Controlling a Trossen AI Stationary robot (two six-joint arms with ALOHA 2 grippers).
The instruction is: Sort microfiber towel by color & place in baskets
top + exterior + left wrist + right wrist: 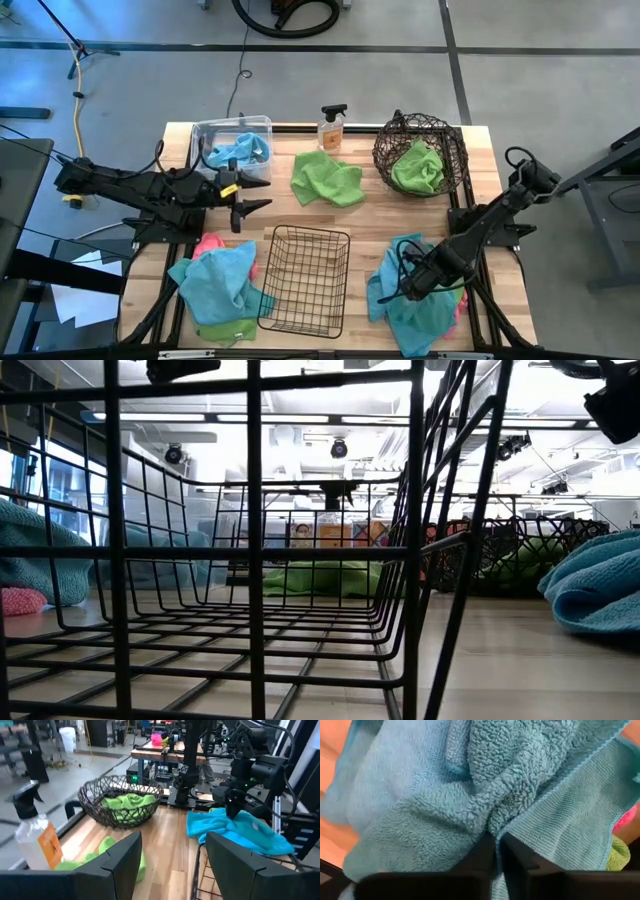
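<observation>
Right gripper is down on the teal towel heaped at the near right of the table; in its wrist view the two fingers are closed almost together with a fold of that teal cloth pinched between them. A pink edge and a lime green edge show under the teal at that heap. Left gripper hangs over the table's left side, between the clear bin and the wire-grid basket; its jaws stand about half open and hold nothing, touching nothing that I can see. The clear bin at far left has a teal towel in it. The round woven basket at far right holds a green towel. Another green towel lies loose on the table between the bin and the round basket, just near of the spray bottle. A second heap sits near left: teal on top, pink at its far edge, green under the near edge.
</observation>
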